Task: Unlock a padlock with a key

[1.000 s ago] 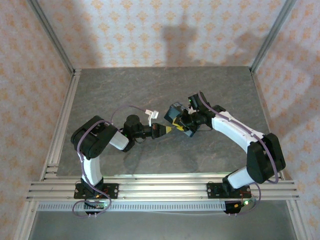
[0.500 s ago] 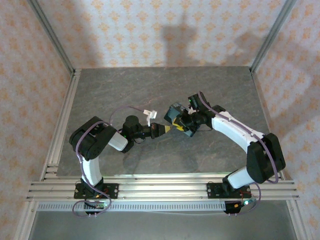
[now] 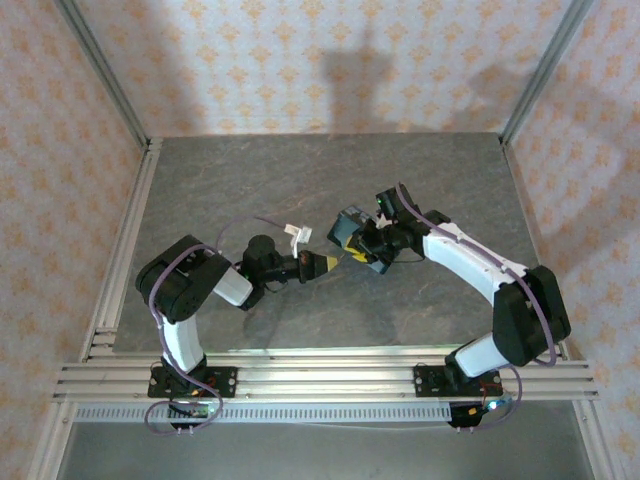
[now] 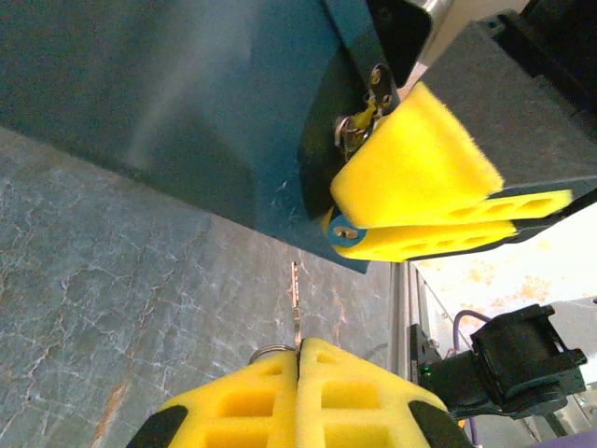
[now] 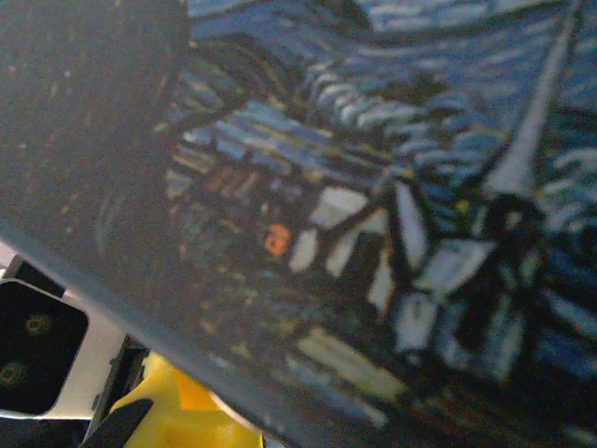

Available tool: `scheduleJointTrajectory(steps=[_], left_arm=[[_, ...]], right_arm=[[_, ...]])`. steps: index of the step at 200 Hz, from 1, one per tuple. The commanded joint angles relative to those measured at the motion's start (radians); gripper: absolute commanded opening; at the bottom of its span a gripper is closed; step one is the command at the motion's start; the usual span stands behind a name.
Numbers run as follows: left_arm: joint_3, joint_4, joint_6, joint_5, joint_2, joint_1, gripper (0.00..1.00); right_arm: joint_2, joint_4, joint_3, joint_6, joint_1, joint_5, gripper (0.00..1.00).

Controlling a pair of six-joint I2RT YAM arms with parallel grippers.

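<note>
No legible text, label, brand, number or sign found in any view. Checked painted box face from right wrist camera: I see brush-stroke picture, no lettering. Small orange mark on same face: too blurred for me to read.

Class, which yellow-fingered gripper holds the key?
The left gripper: the key sticks out between its shut fingers; the right gripper is at the blue box.
</note>
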Motion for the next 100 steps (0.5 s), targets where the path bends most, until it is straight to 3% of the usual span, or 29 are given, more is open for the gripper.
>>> scheduleJointTrajectory(steps=[1, 100], left_arm=[[-0.002, 0.045, 0.040, 0.015, -0.043, -0.009, 0.00], [0.035, 0.035, 0.048, 0.005, -0.031, -0.037, 0.00]], right_arm=[[0.006, -0.009, 0.024, -0.012, 0.005, -0.016, 0.00], [-0.002, -0.024, 0.025, -0.013, 0.004, -0.021, 0.00]])
